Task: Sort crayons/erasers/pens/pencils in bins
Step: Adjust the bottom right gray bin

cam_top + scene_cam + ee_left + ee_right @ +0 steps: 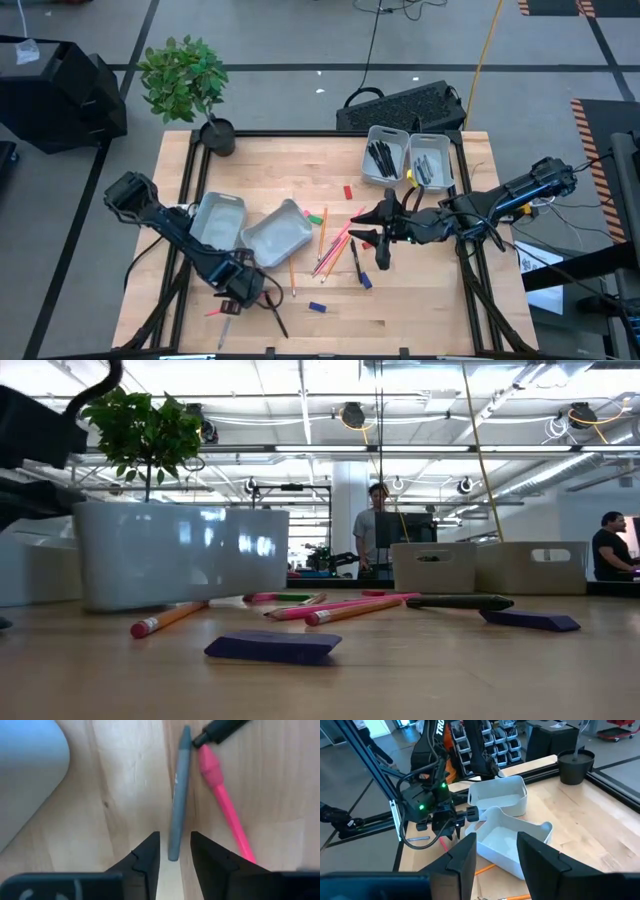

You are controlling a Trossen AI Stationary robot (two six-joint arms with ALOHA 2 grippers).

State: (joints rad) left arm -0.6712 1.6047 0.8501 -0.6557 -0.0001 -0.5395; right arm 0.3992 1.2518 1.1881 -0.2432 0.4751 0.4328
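At the lower left of the high view, the left gripper [228, 308] hangs over the desk [420, 300] with its fingers [145, 857] narrowly parted, straddling the near end of a grey crayon [178, 795]. This looks like alignment for a pinch across its width. In the wrist view the crayon's long axis runs straight away from the fingers, its tip touching a black pen [220, 730], with a pink pencil [222, 795] just beside it. The right gripper [372, 228] waits mid-desk, fingers apart and empty, facing two empty bins [505, 827].
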